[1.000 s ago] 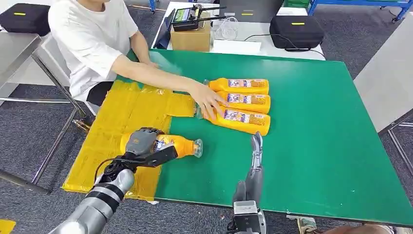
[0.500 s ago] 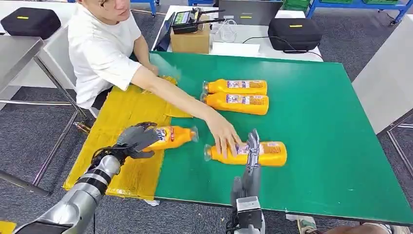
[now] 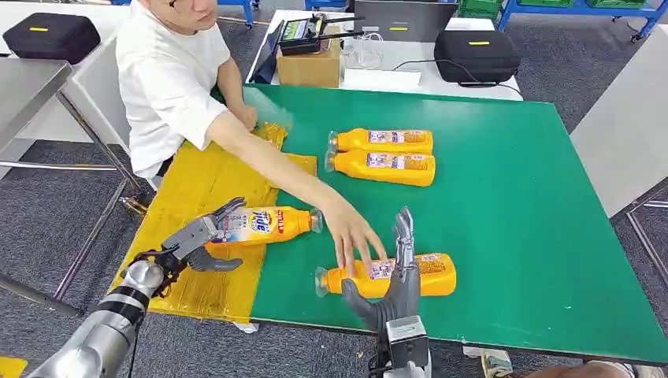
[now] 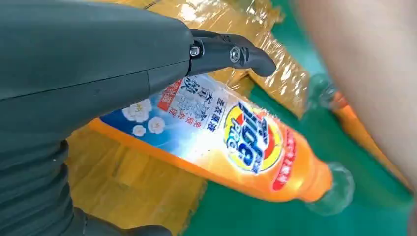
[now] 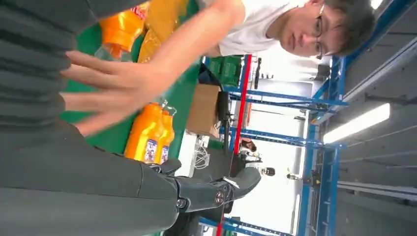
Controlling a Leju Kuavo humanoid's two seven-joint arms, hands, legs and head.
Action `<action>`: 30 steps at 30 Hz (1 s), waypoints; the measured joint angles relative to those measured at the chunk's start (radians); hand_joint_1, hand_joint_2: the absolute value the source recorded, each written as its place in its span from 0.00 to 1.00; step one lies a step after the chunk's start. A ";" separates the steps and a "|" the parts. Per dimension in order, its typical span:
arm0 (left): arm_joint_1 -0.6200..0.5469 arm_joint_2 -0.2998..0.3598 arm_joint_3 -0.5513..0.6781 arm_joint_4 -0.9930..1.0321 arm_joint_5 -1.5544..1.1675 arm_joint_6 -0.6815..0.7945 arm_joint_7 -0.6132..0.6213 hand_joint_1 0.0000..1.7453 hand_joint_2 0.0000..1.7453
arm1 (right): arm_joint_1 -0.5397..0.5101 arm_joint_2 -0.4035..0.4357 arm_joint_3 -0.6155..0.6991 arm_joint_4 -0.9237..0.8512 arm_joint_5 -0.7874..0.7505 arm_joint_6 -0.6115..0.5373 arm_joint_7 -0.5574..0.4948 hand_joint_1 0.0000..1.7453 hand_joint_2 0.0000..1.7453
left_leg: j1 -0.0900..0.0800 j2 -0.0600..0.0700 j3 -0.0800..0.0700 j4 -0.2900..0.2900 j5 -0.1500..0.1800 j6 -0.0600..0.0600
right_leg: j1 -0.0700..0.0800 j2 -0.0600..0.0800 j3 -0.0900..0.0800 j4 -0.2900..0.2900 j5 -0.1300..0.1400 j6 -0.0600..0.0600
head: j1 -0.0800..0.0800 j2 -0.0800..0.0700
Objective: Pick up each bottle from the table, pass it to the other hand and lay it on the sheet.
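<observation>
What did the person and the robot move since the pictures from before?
The person's hand slid one bottle away from the far pair, toward the robot, in front of the right robot hand. The left robot hand opened its fingers over the bottle on the yellow sheet, whose label now faces up. The two far bottles, the yellow sheet and the green table stayed put.

Orange bottles (image 3: 384,152) with clear caps and blue, white and red labels are seen on a green table (image 3: 520,189), beside a yellow sheet (image 3: 197,189), a white-shirted person (image 3: 169,79) and grey carpet floor (image 3: 47,228).
</observation>
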 measured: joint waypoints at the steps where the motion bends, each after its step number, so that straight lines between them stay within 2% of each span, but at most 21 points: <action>1: 0.015 -0.002 -0.001 -0.018 0.010 0.021 -0.011 0.00 1.00 | 0.000 0.000 -0.001 0.000 0.001 -0.002 0.000 0.00 1.00 | 0.000 0.000 0.001 0.000 0.000 0.000 | 0.000 0.000 0.000 0.000 0.000 0.000 | 0.000 0.000; 4: 0.094 -0.038 0.001 -0.140 0.097 0.089 0.002 0.00 1.00 | 0.003 -0.003 -0.002 0.000 0.018 -0.018 0.000 0.00 1.00 | -0.001 0.000 0.000 0.001 0.000 0.000 | 0.000 0.000 -0.003 0.000 0.000 0.000 | 0.000 0.000; 7: 0.178 -0.107 0.012 -0.302 0.230 0.138 0.029 0.00 1.00 | 0.005 -0.010 -0.002 0.000 0.072 -0.057 0.000 0.00 1.00 | -0.001 -0.001 -0.005 0.001 0.000 0.000 | -0.001 -0.002 -0.006 -0.002 0.000 0.000 | 0.000 0.000; 10: 0.243 -0.185 0.011 -0.457 0.385 0.226 0.042 0.00 1.00 | 0.006 -0.019 -0.003 0.013 0.218 -0.116 0.000 0.00 1.00 | -0.001 -0.002 -0.007 0.001 0.000 0.000 | -0.001 -0.001 -0.006 -0.003 0.000 0.000 | 0.000 0.000; 14: 0.281 -0.246 0.008 -0.623 0.477 0.325 0.041 0.00 1.00 | 0.022 -0.026 -0.037 0.029 0.388 -0.114 0.016 0.00 1.00 | -0.001 -0.002 -0.009 0.001 -0.001 0.001 | 0.000 -0.001 -0.008 -0.003 0.000 0.000 | 0.000 0.000; 16: 0.301 -0.262 0.009 -0.690 0.530 0.367 0.005 0.00 1.00 | 0.028 -0.038 -0.057 0.031 0.523 -0.101 0.078 0.00 1.00 | -0.001 -0.002 -0.009 0.001 -0.001 0.001 | 0.000 -0.001 -0.010 -0.003 0.000 0.000 | 0.000 0.000; 19: 0.337 -0.293 0.011 -0.813 0.611 0.402 -0.041 0.00 1.00 | 0.050 -0.102 -0.092 0.020 0.766 -0.020 0.239 0.00 1.00 | -0.001 -0.003 -0.011 0.001 -0.001 0.001 | 0.000 -0.003 -0.010 -0.004 0.000 0.000 | 0.000 0.000; 25: 0.398 -0.323 0.011 -0.982 0.626 0.422 -0.069 0.00 1.00 | 0.133 -0.264 -0.179 -0.055 0.933 0.140 0.449 0.00 1.00 | -0.002 -0.003 -0.012 0.001 -0.001 0.001 | -0.001 -0.002 -0.010 -0.006 0.000 0.000 | 0.000 0.000; 30: 0.423 -0.330 0.002 -1.025 0.622 0.400 -0.080 0.00 1.00 | 0.181 -0.354 -0.227 -0.117 0.964 0.171 0.513 0.00 1.00 | -0.002 -0.003 -0.012 0.001 -0.002 0.002 | -0.001 -0.002 -0.011 -0.006 0.000 0.000 | 0.000 0.000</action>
